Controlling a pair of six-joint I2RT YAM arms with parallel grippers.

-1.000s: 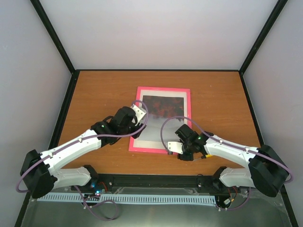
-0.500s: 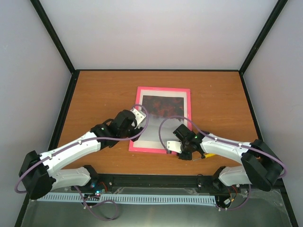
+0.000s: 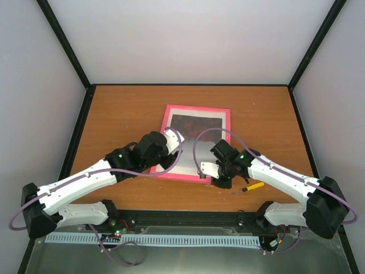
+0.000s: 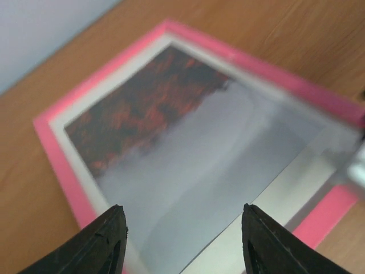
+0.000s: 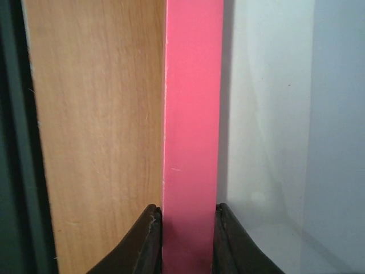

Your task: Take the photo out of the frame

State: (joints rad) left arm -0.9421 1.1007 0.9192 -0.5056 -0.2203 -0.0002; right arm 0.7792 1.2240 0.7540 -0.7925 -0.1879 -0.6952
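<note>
1. The frame [image 3: 197, 107] lies picture side up near the middle of the wooden surface [image 3: 114, 114], with its pink border showing on all four sides.
2. The photo [image 3: 197, 145] sits inside the frame, ringed by a white mat [image 4: 85, 178]. Its dark red trees fill the far half and its grey mist fills the half nearer the arms.
3. The left arm [image 3: 85, 180] reaches in from the near left, and the left jaws hang over the frame's left side.
4. The left jaws are spread wide and hold nothing. In the left wrist view their two dark fingers [image 4: 105, 242] stand well apart, with the photo and mat showing between them.
5. The right arm [image 3: 279, 177] comes in from the near right to the frame's near right corner.
6. The right jaws are closed on the frame. In the right wrist view one finger [image 5: 149, 240] presses on each side of the pink border strip.
7. In that same view, bare wood lies to the left of the strip and the pale mat to its right.
8. The gripped corner is off the surface.
9. A yellow-handled tool [image 3: 251, 186] lies on the surface just beside the right arm, apart from the frame.
</note>
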